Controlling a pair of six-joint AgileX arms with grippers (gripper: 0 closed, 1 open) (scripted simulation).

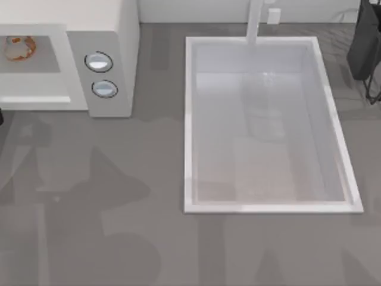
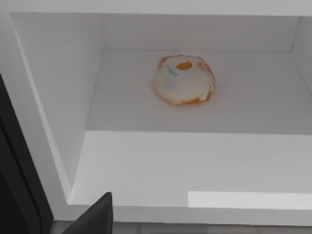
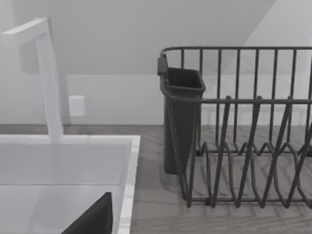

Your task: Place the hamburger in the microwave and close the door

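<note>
At the overhead view first: what sits on the bench (image 1: 119, 238)?
– At the far left stands the microwave (image 1: 128, 36), a white box with two round silver-blue knobs (image 1: 99, 61) stacked on a grey panel. Its cavity is open to view. To the right, a white rectangular sink (image 1: 189, 119) is set into the grey bench, with a white faucet (image 1: 255, 24) at its far rim. A dark dish rack (image 1: 364, 42) stands at the far right corner.

Where is the hamburger?
– The hamburger (image 1: 19, 47) lies inside the microwave cavity, on its floor, toward the left edge of the view. It is a small round thing, orange-brown and whitish, about the size of one knob.

What does the left wrist view add?
– It looks straight into the white cavity. The hamburger (image 2: 184, 80) rests on the cavity floor toward the back wall, apart from the side walls: a rounded pale dome with an orange rim and an orange spot on top. A dark slab (image 2: 14, 185) stands beside the opening; I cannot tell what it is. A dark part of the left gripper (image 2: 95, 217) shows just outside the opening. Whether it is released or clenched I cannot tell.

And the right wrist view?
– The right gripper (image 3: 95, 217) hangs by the sink's corner, facing the faucet, the dish rack and a dark cup (image 3: 183, 122) hung on the rack's end. Its state I cannot tell.
</note>
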